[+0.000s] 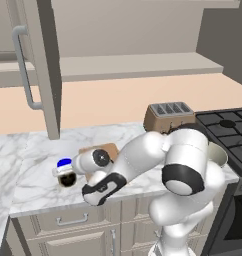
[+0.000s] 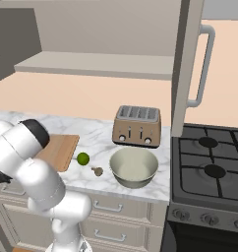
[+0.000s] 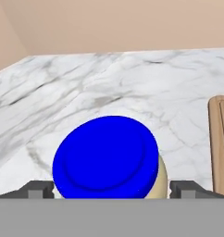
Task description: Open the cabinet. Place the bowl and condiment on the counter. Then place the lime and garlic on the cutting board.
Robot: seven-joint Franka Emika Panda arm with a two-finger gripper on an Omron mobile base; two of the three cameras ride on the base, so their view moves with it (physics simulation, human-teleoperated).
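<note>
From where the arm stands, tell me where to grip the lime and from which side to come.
Grip the lime across its widest middle, coming straight down from above. It is a small smooth ball resting on the counter, so only its equator gives the fingers parallel faces. Set the jaws so neither finger meets the cutting board on one side or the garlic on the other.

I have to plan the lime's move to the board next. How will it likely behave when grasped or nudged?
The lime is a smooth round ball lying loose on the counter, so a nudge would probably send it rolling. Its glossy, curved skin may slip between the fingers unless gripped across the middle. It looks small and probably light, beside the cutting board.
</note>
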